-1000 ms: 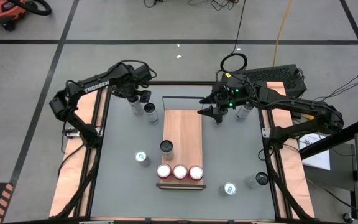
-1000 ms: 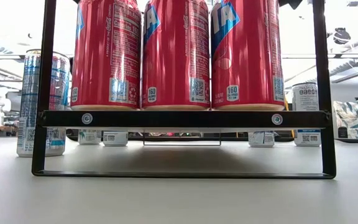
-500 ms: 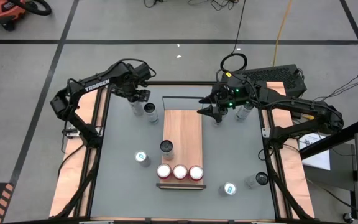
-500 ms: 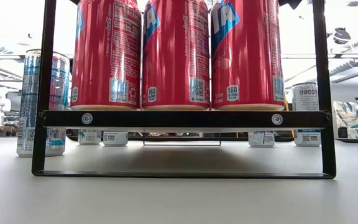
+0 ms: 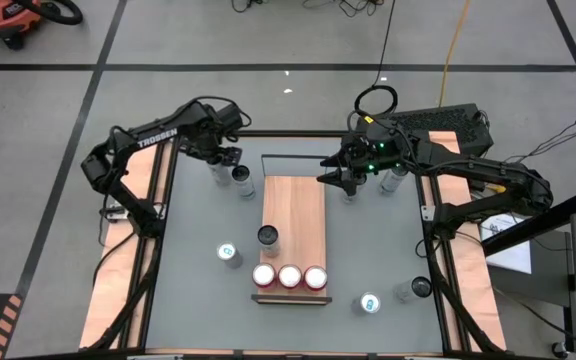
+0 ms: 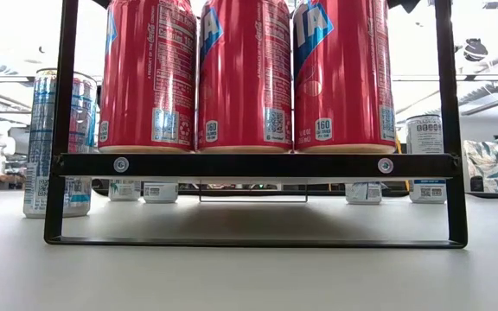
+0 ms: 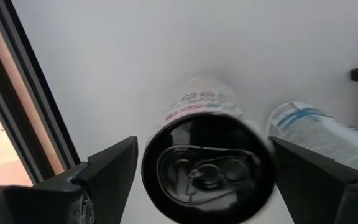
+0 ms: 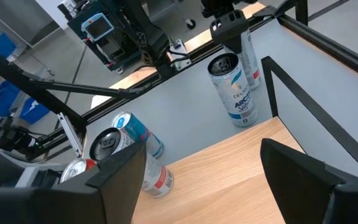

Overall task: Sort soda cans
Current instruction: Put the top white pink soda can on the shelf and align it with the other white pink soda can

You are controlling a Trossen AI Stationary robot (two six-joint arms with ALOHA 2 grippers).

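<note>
Both grippers sit in the upper half of the high view. We see the left gripper at upper left, directly above a dark-topped silver can; in the left wrist view its fingers stand spread wide on either side of that can without touching it. A second silver can stands just beside it.

At upper centre-right, the right gripper hovers over the far end of the wooden board, fingers parted and holding nothing, with another can just to its right.

Three red cans with silver tops stand touching in a row at the board's lower end; one dark-topped can stands behind them. A blue can with a pale top stands left of the board, another blue can at lower right, near a grey can.

From the low view, the red cans are cut off at the top, and a black frame crosses their bases. We cannot find all twelve cans; the arms cover some.
</note>
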